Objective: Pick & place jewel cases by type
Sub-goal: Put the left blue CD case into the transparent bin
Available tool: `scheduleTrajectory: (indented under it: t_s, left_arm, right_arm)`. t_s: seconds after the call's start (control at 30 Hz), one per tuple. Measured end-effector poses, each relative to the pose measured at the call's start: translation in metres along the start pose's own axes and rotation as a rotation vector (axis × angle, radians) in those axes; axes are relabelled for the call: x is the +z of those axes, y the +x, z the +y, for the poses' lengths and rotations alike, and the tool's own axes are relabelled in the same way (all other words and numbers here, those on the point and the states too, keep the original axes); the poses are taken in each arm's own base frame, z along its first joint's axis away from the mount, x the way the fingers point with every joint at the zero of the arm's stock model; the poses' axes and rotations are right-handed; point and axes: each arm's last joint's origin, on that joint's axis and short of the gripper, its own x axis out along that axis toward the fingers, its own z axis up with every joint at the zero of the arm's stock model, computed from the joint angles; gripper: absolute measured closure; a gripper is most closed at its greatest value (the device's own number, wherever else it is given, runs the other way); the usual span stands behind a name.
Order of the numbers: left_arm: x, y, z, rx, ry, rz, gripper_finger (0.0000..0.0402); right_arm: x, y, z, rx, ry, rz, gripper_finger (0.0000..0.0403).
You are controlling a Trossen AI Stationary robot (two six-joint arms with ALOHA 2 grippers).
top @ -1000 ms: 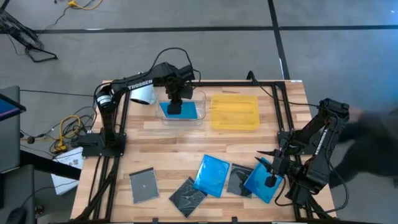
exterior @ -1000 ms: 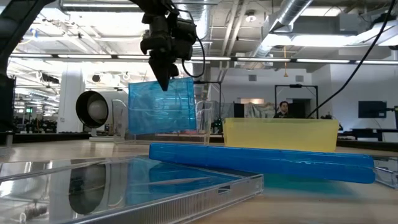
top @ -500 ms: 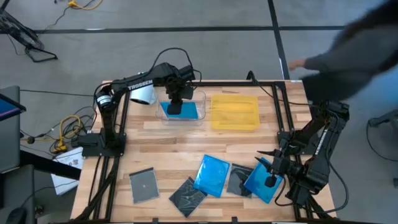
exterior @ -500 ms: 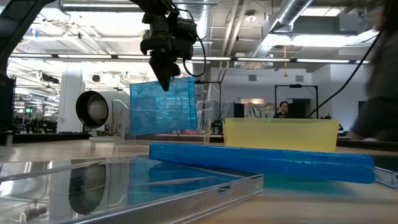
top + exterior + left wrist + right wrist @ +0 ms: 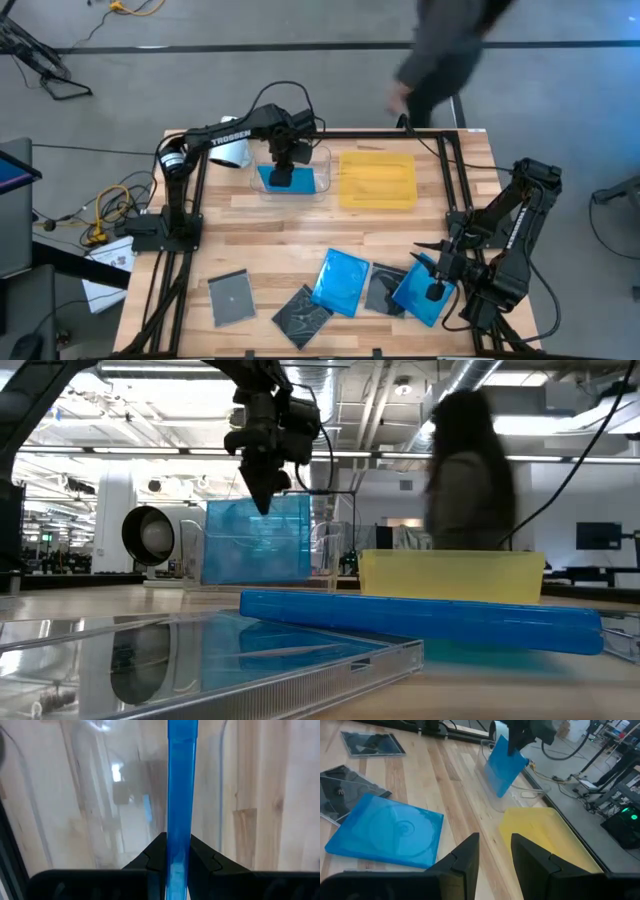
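Observation:
My left gripper [image 5: 283, 165] [image 5: 264, 500] points straight down over the clear tray [image 5: 322, 160] at the table's far side. It is shut on a bright blue jewel case [image 5: 258, 545] that stands on edge. My right gripper [image 5: 422, 258] [image 5: 495, 845] hovers over the near right of the table, open, with nothing between its fingers. Two more blue jewel cases [image 5: 340, 280] [image 5: 415, 290] and three grey-clear ones [image 5: 231, 297] [image 5: 303, 312] [image 5: 380, 290] lie on the near half of the table. The blue case nearest the right arm leans on a grey one. My left gripper pinches the blue case's upper edge [image 5: 178, 827] between its two fingers, which come from above and point down. The case hangs upright below the fingers, its lower part between the clear tray's walls. Whether its lower edge touches the tray floor, I cannot tell.
A flat yellow tray [image 5: 378, 180] lies right of the clear tray. A white roll [image 5: 232, 150] lies at the far left by the left arm. A person [image 5: 440, 50] walks past beyond the table's far edge. Bare wood lies between the trays and the loose cases.
My left gripper has sunk a little with the blue case, which now hangs lower and straighter inside the clear tray. A person has crossed behind the table from right to left.

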Motion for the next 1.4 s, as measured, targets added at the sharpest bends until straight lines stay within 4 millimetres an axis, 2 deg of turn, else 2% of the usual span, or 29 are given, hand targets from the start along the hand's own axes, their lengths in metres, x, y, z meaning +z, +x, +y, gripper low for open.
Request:
scheduleTrajectory:
  t_s: [0.3,0.5,0.67,1.1,1.2,1.4]
  left_arm:
    - [-0.001,0.006,0.006,-0.021,0.001,0.001,0.0365]
    - [-0.010,0.008,0.012,-0.141,-0.052,0.006,0.0365]
    - [-0.009,0.015,0.014,-0.131,-0.062,0.047,0.0365]
    - [-0.003,0.016,0.017,-0.058,-0.057,0.015,0.0363]
    - [-0.003,0.016,0.018,-0.017,-0.058,0.032,0.0345]
    - [0.003,0.017,0.019,0.077,-0.050,0.029,0.0282]
  right_arm:
    - [0.000,0.000,0.000,0.000,-0.001,0.002,0.0296]
    - [0.000,0.000,0.000,-0.001,-0.002,0.002,0.0296]
    - [0.000,0.000,0.000,-0.001,-0.003,0.002,0.0296]
    - [0.000,0.000,0.000,-0.002,-0.004,0.001,0.0296]
    - [0.000,0.000,0.000,-0.002,-0.004,0.001,0.0296]
    - [0.000,0.000,0.000,-0.002,-0.004,0.001,0.0296]
